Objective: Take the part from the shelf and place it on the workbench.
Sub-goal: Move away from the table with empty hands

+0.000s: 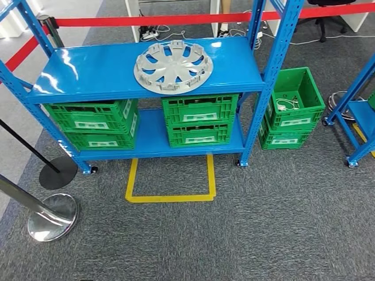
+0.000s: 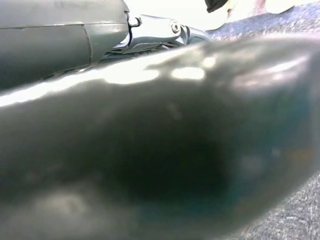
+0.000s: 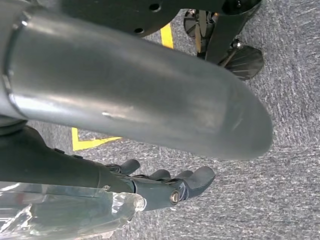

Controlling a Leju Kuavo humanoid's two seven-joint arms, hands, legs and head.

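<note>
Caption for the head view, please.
Grey hubcap lying flat on the blue shelf, green crates beneath, yellow floor marking in front.

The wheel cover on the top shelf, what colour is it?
Light grey. The wheel cover shows best in the head view.

The right hand (image 3: 162, 187) had a thick, smooth grey thumb (image 3: 151, 95) with a rounded tip, dark slim fingers (image 3: 200, 177) and a small silver screw (image 3: 174, 197). The left hand (image 2: 113, 35) showed grey casing and a shiny metal bracket (image 2: 162, 30).
</note>
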